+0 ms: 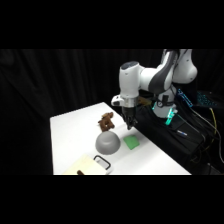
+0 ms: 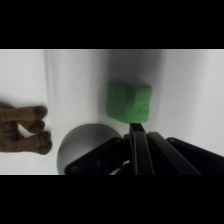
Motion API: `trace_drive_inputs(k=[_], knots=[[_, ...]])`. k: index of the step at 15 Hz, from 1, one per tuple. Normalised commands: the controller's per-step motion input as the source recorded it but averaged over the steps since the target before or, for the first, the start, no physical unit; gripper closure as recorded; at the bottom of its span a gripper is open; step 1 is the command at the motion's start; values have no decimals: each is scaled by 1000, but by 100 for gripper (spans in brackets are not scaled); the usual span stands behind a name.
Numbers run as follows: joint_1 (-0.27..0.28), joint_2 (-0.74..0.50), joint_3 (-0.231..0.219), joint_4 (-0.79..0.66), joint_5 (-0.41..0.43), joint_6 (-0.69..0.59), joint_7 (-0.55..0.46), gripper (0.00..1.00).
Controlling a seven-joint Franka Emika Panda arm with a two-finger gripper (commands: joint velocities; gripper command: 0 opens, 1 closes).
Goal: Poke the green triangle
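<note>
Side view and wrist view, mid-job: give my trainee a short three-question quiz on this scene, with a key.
1. True or false: the small bright green flat block lies beside the grey dome on the white table.
2. In the wrist view, which thing sits just beyond the tips of the robot's black gripper? A) the brown lumpy object B) the green block C) the pale flat pad with a black handle
3. Fill in: in the side view the gripper hangs above the ____ block.

Key: 1 true; 2 B; 3 green.
</note>
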Motion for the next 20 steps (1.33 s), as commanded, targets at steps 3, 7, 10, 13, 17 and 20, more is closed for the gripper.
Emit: trace_drive_inputs(k=[3,7,10,13,17,20], knots=[[57,317,40,-30,104,488,-79,100],[-14,420,43,81,176,397,-141,100],[-101,422,108,160,219,270,-202,100],[-149,318,160,159,214,127,-209,100],[7,-159,22,-42,48,-175,-11,100],[101,-642,-61,-232,-58,-394,145,100]])
